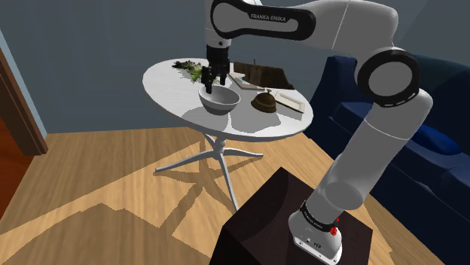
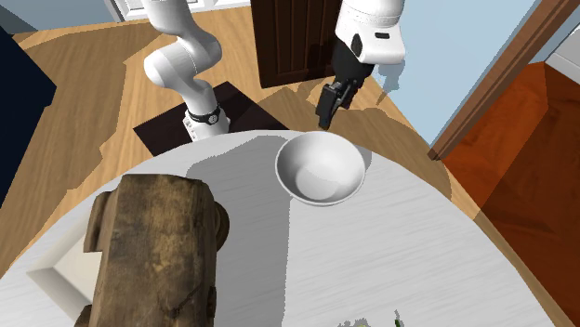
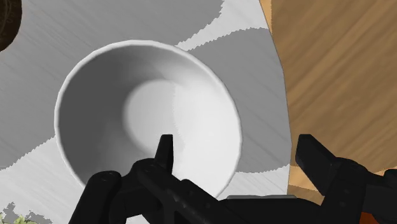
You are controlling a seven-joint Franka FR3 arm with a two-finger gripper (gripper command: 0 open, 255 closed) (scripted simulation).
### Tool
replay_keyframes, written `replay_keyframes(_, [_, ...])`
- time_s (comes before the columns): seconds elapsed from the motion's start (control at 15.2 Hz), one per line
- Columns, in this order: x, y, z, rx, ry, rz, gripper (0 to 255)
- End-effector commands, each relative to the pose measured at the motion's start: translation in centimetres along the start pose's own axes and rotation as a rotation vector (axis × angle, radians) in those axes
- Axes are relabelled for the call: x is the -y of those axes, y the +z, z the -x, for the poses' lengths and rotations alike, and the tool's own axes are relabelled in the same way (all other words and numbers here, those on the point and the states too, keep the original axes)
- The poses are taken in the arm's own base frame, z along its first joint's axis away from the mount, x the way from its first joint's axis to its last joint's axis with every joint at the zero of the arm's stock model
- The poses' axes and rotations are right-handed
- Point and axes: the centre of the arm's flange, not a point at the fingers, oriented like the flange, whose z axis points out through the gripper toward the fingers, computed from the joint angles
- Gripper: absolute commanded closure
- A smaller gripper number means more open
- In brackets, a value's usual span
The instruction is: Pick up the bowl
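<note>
Obs: bowl (image 1: 218,99) upright on table (image 1: 167,81), upper centre of shoulder frame. The fingers (image 3: 165,151) are released, holding nothing, and straddle the bowl's table-edge rim: one tip inside, one outside. Likely needs a straight descent.

My bowl (image 1: 218,99) (image 2: 320,168) (image 3: 147,114) is plain white shading to light grey. It is round and deep, with a thin rim and a small flat bottom. It stands upright and empty on the round white table (image 1: 169,83) (image 2: 390,251) (image 3: 38,76), near the table's edge. In the wrist view, 1 of my 2 fingers (image 3: 165,149) shows over its inside and the other beyond its rim, so a stretch of rim lies between them. I cannot tell whether either touches it.
</note>
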Motion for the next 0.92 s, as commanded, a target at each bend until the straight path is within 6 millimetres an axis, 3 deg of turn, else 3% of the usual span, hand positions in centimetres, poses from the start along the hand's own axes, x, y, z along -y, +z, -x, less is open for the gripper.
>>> replay_keyframes(0.0, [0.7,0.5,-2.9,0.019,-0.012,0.009,0])
replay_keyframes(0.07, [1.0,0.6,-3.9,0.025,-0.016,0.011,0])
replay_keyframes(0.66, [1.5,4.6,-4.1,0.025,-0.016,0.011,0])
replay_keyframes(0.73, [1.5,4.6,-4.1,0.025,-0.016,0.012,255])
replay_keyframes(0.86, [1.5,4.7,-4.2,0.025,-0.016,0.011,255])
